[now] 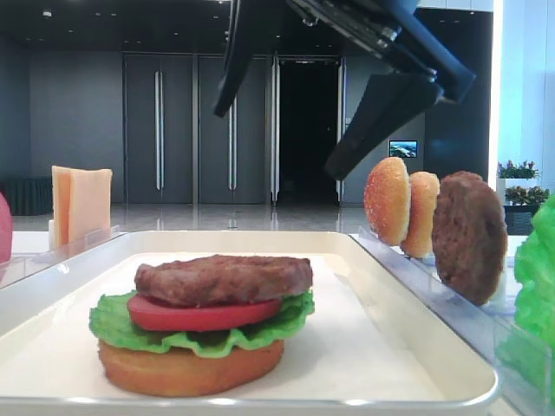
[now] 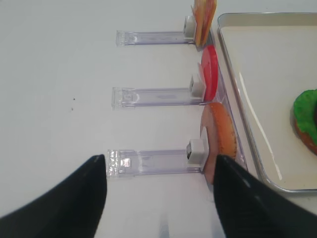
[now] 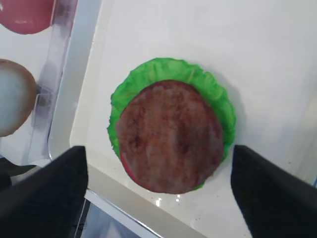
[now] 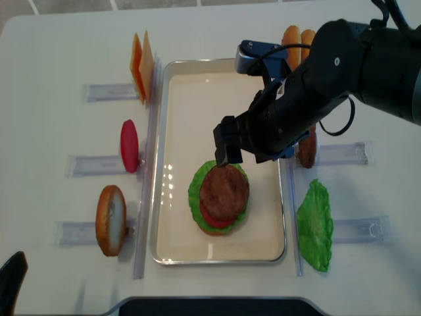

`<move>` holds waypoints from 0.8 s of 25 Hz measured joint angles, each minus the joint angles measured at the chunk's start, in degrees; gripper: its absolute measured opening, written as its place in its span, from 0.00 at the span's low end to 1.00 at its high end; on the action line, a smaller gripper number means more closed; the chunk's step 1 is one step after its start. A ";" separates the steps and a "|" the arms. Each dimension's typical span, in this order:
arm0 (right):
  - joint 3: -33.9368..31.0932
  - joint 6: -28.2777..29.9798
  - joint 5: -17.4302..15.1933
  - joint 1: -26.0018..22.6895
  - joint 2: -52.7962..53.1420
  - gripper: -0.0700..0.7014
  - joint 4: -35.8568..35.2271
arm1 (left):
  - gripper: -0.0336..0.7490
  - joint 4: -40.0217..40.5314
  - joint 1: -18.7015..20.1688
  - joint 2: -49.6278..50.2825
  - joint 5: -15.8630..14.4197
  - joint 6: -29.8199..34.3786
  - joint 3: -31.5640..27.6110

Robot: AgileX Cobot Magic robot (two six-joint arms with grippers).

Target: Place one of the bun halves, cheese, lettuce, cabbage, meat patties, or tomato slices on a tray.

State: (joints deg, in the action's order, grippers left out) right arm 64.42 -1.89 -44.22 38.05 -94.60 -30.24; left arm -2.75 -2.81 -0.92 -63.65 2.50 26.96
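Note:
On the cream tray (image 4: 177,99) stands a stack: bun half (image 1: 186,368), lettuce (image 1: 113,325), tomato slice (image 1: 199,316), and a meat patty (image 1: 224,277) on top. My right gripper (image 3: 157,153) hangs open above the tray just beyond that patty (image 3: 171,136), apart from it, with nothing between its fingers. From overhead it (image 4: 253,150) hovers just past the stack (image 4: 223,191). My left gripper (image 2: 158,168) is open and empty over the table left of the tray, near an upright bun half (image 2: 221,139).
Clear racks flank the tray. On the left stand cheese slices (image 4: 141,59), a tomato slice (image 4: 129,146) and a bun half (image 4: 110,220). Over on the right are two bun halves (image 1: 399,204), a patty (image 1: 468,236) and a lettuce leaf (image 4: 314,227).

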 joint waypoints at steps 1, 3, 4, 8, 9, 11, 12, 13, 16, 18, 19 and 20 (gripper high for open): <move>1.43 -1.87 -1.55 0.00 0.00 0.85 2.41 | 0.70 0.00 0.00 0.00 0.00 0.00 0.00; 4.04 -4.77 -5.08 0.00 0.00 0.85 6.68 | 0.70 0.00 0.00 0.00 0.00 0.00 0.00; 5.48 -5.36 -6.66 0.00 0.00 0.85 8.66 | 0.70 0.00 0.00 0.00 0.00 0.00 0.00; 11.28 -7.69 -14.36 0.00 0.00 0.85 14.65 | 0.70 0.00 0.00 0.00 0.00 0.00 0.00; 12.49 -7.81 -16.31 0.00 0.00 0.85 15.64 | 0.70 0.00 0.00 0.00 0.00 0.00 0.00; 15.04 -7.81 -19.51 0.00 0.06 0.85 16.55 | 0.70 0.00 0.00 0.00 0.00 0.00 0.00; 16.02 -7.87 -20.99 0.00 0.06 0.85 17.10 | 0.70 0.00 0.00 0.00 0.00 0.00 0.00; 17.12 -7.87 -22.32 0.00 0.06 0.85 17.45 | 0.70 0.00 0.00 0.00 0.00 0.00 0.00; 19.42 -7.87 -24.74 0.00 0.12 0.85 18.36 | 0.70 0.00 0.00 0.00 0.00 0.00 0.00; 20.46 -7.87 -25.35 0.00 0.12 0.85 19.13 | 0.70 0.00 0.00 0.00 0.00 0.00 0.00; 20.72 -7.87 -25.50 0.00 0.12 0.85 19.51 | 0.70 0.00 0.00 0.00 0.00 0.00 0.00; 20.95 -7.87 -25.63 0.00 0.12 0.85 20.26 | 0.70 0.00 0.00 0.00 0.00 0.00 0.00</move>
State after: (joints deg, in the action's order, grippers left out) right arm 85.36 -9.76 -69.84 38.05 -94.48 -9.98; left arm -2.75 -2.81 -0.92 -63.65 2.50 26.96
